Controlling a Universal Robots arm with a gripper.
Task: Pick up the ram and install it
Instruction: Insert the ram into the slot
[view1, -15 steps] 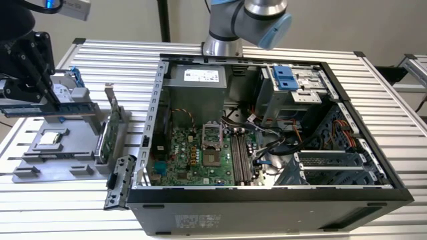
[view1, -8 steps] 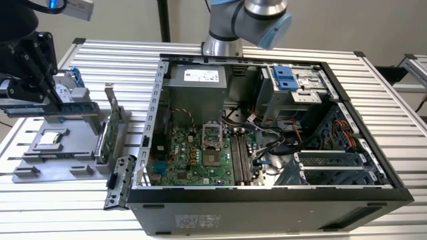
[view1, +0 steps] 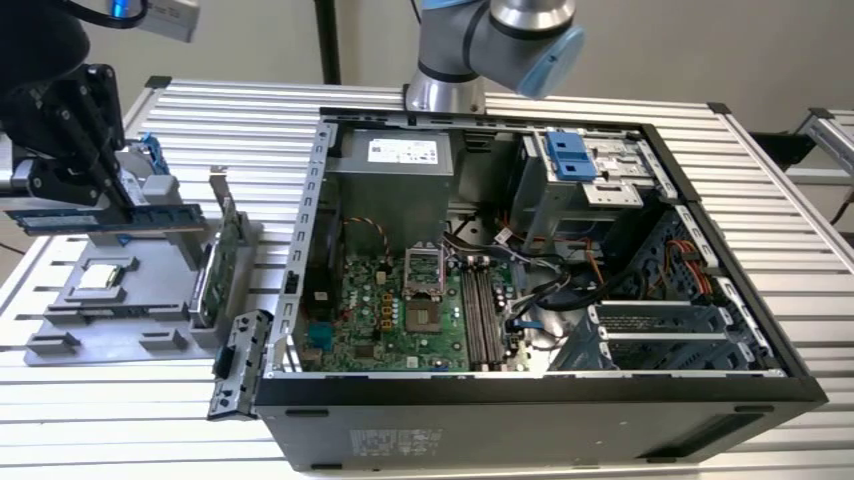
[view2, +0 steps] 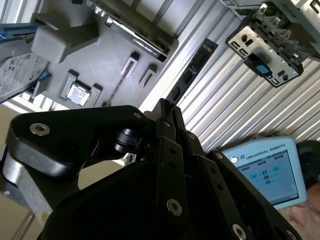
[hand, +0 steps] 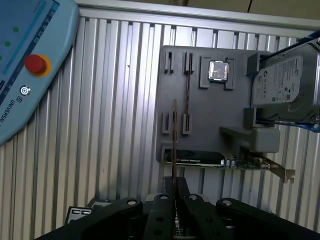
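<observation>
My gripper hangs over the grey fixture tray at the exterior view's left, shut on the ram, a long thin dark stick held level above the tray. In the first wrist view the ram shows edge-on, rising from between the black fingertips of the gripper. The second wrist view has the ram sticking out past the gripper. The open computer case lies to the exterior view's right, with the motherboard's slots facing up inside.
The tray carries a square chip, a silver hard drive with blue rails and a green card with a metal bracket. A teach pendant lies on the slatted table. The arm's base stands behind the case.
</observation>
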